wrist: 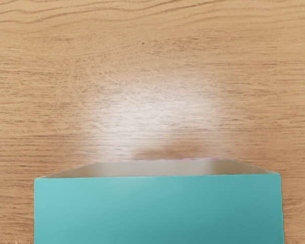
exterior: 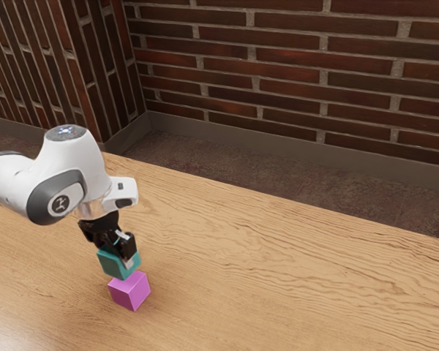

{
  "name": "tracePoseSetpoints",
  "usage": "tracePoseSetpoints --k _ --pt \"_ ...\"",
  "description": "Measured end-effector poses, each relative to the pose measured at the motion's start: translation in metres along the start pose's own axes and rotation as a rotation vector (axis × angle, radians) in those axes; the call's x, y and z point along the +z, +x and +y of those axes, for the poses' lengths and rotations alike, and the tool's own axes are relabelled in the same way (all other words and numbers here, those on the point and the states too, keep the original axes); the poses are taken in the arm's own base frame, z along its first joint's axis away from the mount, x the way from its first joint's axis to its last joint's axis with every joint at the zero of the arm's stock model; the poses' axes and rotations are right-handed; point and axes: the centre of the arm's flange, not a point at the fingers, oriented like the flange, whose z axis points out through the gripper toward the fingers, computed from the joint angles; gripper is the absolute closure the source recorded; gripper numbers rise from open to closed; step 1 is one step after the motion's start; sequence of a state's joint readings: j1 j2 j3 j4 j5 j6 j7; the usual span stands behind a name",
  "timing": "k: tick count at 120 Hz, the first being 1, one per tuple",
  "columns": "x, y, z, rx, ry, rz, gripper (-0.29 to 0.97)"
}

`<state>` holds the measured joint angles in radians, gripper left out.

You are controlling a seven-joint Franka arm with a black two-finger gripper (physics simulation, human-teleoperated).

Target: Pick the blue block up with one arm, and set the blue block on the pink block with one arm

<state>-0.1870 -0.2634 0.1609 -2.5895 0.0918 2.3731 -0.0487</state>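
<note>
Our pincer (exterior: 121,247) gripped the blue block (exterior: 118,264) (teal, really) from two sides; the block sat right over the pink block (exterior: 129,290), seemingly touching it, above the worktop (exterior: 278,278).

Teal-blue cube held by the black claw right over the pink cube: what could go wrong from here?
1. The teal-blue cube seems to sit off-centre, shifted toward the exterior view's left of the pink cube. Once let go, it might tip or slide off.
2. The black two-finger gripper holds it close above the pink cube, so a careless opening or lift could nudge both cubes across the wooden table.
</note>
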Motion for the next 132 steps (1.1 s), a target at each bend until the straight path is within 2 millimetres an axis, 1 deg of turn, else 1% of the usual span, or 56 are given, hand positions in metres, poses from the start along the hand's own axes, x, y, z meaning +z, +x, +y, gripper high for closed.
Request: tracePoseSetpoints --k 22,30,55,65,84,114,132 --pt "0.000 -0.002 0.001 -0.001 0.005 -0.010 0.36" --pt "-0.002 -0.002 0.005 0.008 0.008 -0.010 0.36" --pt "-0.001 -0.017 0.020 0.033 0.016 -0.014 0.36" --pt "-0.002 -0.019 0.024 0.036 0.019 -0.012 0.36" --pt "-0.003 -0.018 0.023 0.030 0.026 -0.009 0.36" --pt "-0.004 -0.014 0.016 0.016 0.032 -0.005 0.36" --pt "0.005 -0.013 0.016 0.016 0.036 -0.022 0.36"
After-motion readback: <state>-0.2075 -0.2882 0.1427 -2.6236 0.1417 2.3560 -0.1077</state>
